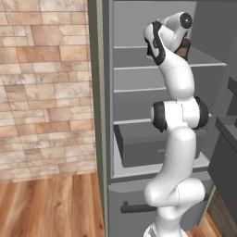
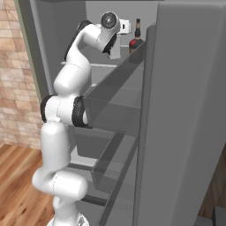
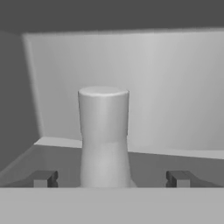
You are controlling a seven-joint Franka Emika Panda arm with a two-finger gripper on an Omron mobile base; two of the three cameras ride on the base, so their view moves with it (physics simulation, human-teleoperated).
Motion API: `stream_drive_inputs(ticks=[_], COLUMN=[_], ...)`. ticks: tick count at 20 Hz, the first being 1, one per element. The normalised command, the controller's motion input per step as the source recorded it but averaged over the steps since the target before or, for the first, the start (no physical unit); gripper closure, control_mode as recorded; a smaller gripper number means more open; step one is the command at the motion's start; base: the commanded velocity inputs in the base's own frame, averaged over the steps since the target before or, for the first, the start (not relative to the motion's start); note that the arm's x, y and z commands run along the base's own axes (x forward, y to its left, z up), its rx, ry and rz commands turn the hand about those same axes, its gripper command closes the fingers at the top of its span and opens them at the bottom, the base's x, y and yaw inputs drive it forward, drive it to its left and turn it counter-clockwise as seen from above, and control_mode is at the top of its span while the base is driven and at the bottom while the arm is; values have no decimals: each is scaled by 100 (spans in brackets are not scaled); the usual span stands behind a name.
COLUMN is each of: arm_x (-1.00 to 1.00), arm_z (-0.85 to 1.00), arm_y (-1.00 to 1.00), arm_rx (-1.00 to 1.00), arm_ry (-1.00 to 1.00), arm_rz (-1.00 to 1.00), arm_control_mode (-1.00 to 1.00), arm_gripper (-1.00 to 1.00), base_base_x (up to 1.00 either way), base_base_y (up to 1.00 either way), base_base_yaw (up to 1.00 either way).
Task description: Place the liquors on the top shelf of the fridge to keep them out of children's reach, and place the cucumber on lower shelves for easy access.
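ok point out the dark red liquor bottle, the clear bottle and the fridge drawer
dark red bottle (image 2: 137, 40), right base view, on its round shoulder
clear bottle (image 3: 103, 118), hand view, on its neck
fridge drawer (image 1: 139, 147), left base view, on its front face

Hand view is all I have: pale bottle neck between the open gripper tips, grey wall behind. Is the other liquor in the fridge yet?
Observer: Yes. In the right base view the squat dark bottle stands upright at top shelf height, inside the fridge.
Operator: What's under that shelf?
Observer: The left base view shows two more flat shelves below it, then the boxy drawer.
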Motion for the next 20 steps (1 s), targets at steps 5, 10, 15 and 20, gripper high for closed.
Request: stream_drive_inputs(ticks=[5,10,15,20], arm_x=[-1,-18,-14,-8], arm_z=[0,0,0,0], arm_y=[-7,-3,10,30], arm_rx=[-2,-4,-5,-5], arm_ry=[0,0,0,0], arm_rz=[-8,-11,-8,-5], arm_control_mode=[-100,-100,-100,-100], arm_gripper=[-100,-100,-100,-100], base_base_x=[0,0,0,0], base_base_y=[0,0,0,0], base_base_yaw=[0,0,0,0])
